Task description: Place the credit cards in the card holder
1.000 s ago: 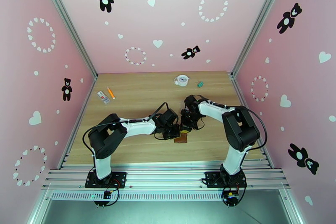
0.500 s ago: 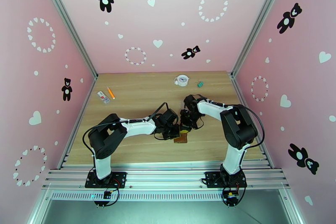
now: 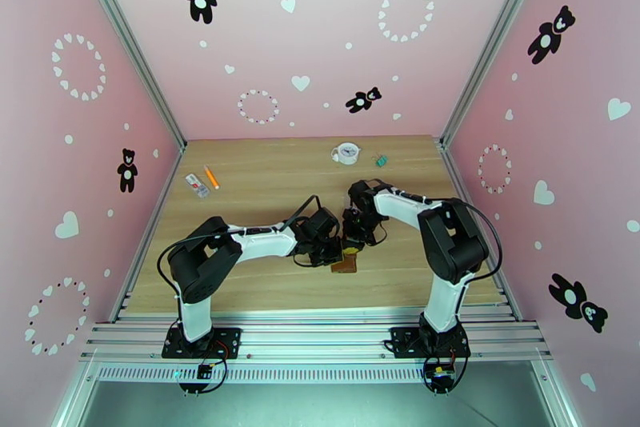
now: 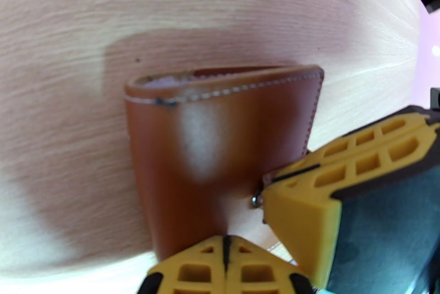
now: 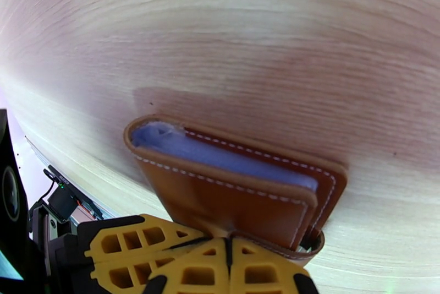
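Observation:
The card holder (image 3: 346, 264) is a brown leather wallet on the table between the two arms. In the right wrist view the card holder (image 5: 242, 201) stands slightly agape with a pale grey-blue credit card (image 5: 220, 154) inside its fold. The left wrist view looks onto the card holder's (image 4: 203, 146) smooth back, and a pale card edge (image 4: 170, 79) peeks out at the top. My left gripper (image 4: 225, 256) is shut, its tips against the wallet's near end. My right gripper (image 5: 228, 265) is shut too, its tips at the wallet's edge beside the strap. The two grippers nearly touch each other.
At the back of the table lie a white round object (image 3: 346, 153) and a small green item (image 3: 382, 159). An orange pen (image 3: 211, 177) and a small white packet (image 3: 197, 185) rest at the back left.
The right arm's elbow has drifted slightly left. The grippers and the wallet stay where they were.

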Available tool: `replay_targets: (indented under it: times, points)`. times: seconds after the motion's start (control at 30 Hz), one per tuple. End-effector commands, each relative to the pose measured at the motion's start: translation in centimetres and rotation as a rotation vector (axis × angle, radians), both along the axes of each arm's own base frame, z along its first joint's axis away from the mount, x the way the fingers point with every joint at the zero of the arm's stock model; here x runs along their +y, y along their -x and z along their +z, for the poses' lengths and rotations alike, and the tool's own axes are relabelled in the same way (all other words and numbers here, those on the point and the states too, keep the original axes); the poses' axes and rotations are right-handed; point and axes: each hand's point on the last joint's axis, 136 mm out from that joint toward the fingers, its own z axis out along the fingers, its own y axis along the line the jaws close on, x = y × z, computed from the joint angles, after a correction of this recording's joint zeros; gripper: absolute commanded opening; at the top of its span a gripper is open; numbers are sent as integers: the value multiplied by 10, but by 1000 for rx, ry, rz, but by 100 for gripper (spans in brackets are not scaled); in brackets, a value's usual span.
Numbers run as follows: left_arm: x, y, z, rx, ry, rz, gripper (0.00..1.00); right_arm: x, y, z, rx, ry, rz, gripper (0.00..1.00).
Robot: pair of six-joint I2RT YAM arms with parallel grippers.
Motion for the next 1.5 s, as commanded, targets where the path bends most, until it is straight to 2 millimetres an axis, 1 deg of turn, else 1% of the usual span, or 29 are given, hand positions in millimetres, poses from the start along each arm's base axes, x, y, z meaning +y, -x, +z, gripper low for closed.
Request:
replay_targets:
  times: [0.0, 0.33, 0.47, 0.6, 0.73, 0.77, 0.9, 1.03, 1.1, 1.17, 1.27, 1.47]
  points:
    - [15, 12, -15, 28, -63, -16, 3, -49, 10, -59, 11, 313, 32, 0]
    - [15, 13, -15, 28, -58, -20, 3, -42, -6, -56, -27, 343, 24, 0]
    - [15, 13, -15, 27, -60, -20, 3, -40, -4, -63, -12, 366, 53, 0]
    - [16, 12, -12, 19, -63, -26, 3, -39, 2, -66, -7, 374, 70, 0]
    - [10, 6, 7, -8, -10, -6, 4, -40, 4, -67, -8, 375, 72, 0]
    - [11, 5, 9, -16, -14, -6, 4, -39, 4, -67, -7, 372, 72, 0]
    - [18, 3, 14, -28, -30, -7, 5, -34, 4, -64, -4, 344, 64, 0]
    - [28, -2, 31, -56, 15, 39, 7, -33, 1, -57, -26, 332, 67, 0]
    - [33, -5, 37, -66, 36, 60, 7, -30, 2, -56, -29, 311, 65, 0]
    - [36, -6, 35, -63, 39, 68, 8, -28, 3, -55, -32, 297, 62, 0]
    - [35, -4, 27, -40, 35, 62, 7, -27, 2, -52, -38, 290, 61, 0]
    - [25, -8, 19, -20, 51, 62, 7, -27, 4, -49, -45, 280, 58, 0]
